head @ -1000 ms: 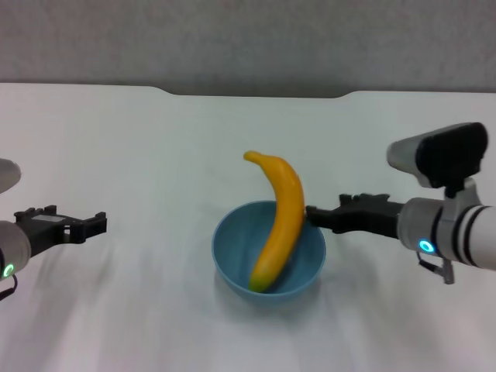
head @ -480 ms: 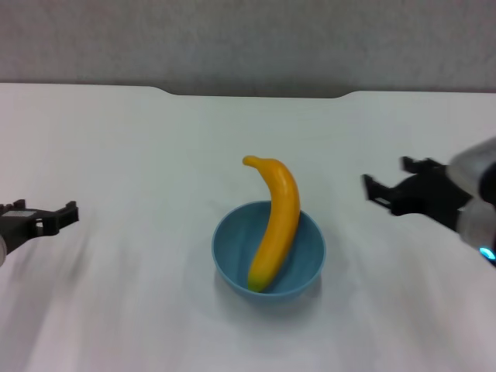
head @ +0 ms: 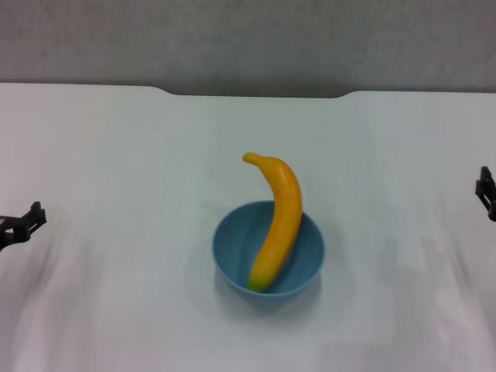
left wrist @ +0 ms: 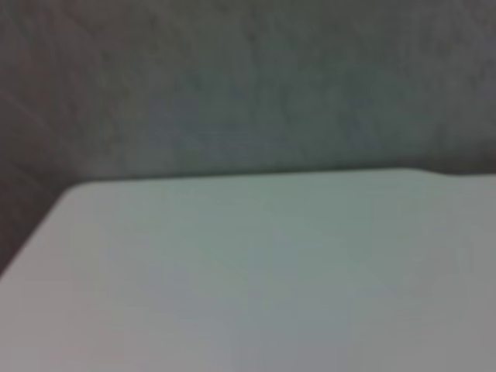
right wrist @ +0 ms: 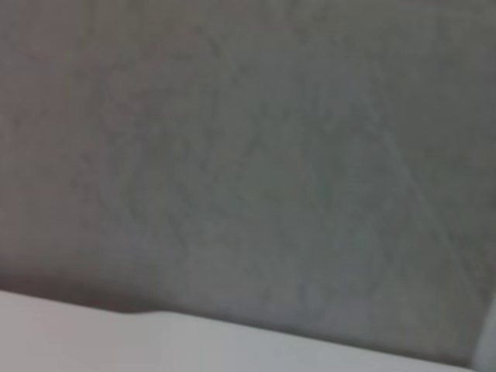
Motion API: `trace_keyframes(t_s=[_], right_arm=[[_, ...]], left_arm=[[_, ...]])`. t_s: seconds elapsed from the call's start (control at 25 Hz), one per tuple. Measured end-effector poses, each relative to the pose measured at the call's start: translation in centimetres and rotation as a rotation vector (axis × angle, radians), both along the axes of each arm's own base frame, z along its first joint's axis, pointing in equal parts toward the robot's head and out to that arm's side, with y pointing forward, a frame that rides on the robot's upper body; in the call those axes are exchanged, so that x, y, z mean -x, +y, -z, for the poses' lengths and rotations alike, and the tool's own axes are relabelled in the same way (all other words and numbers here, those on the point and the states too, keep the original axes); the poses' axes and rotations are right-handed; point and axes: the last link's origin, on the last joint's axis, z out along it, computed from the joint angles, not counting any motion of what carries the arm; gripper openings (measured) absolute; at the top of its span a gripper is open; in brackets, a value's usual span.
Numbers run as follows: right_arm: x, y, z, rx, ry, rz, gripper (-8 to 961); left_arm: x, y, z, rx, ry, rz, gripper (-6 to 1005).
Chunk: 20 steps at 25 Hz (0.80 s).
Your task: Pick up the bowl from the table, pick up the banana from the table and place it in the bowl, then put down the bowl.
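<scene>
The table (head: pixel 116 155) spreads wide and white, with the shallow notch in its far edge against a grey wall (right wrist: pixel 248 155). Near the middle sits the bowl (head: pixel 232 260), light blue and upright on the tabletop, touched by neither arm. Inside it rests the banana (head: pixel 283 217), its lower end down in the bowl, its body leaning across the far rim and its curved tip poking up beyond. Out at the left edge, just the tip of the left gripper (head: pixel 19 225) shows, holding nothing; how wide it stands cannot be told. At the right edge the right gripper (head: pixel 487 190) barely peeks in, empty too, its spread likewise unreadable.
</scene>
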Motion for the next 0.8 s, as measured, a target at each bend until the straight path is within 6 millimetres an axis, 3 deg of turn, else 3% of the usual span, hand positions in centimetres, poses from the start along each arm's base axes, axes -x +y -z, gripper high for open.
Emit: trace_keyframes(t_s=[0.16,0.4,0.8], right_arm=[[-1.8,-0.6,0.9,-0.043,0.015,0.011,733],[-3.9,-0.6,2.5,0.009,0.058,0.028,729],[-3.4,-1.0,4.6,0.098,0.096,-0.021,729]], left_arm=[[0.2,-0.8,0.8,-0.048,0.018,0.02,910],[0.9,-2.7,3.9,-0.053,0.126,0.112,910],[-0.9,-4.6,5.0,-0.116,0.128,0.321,909]])
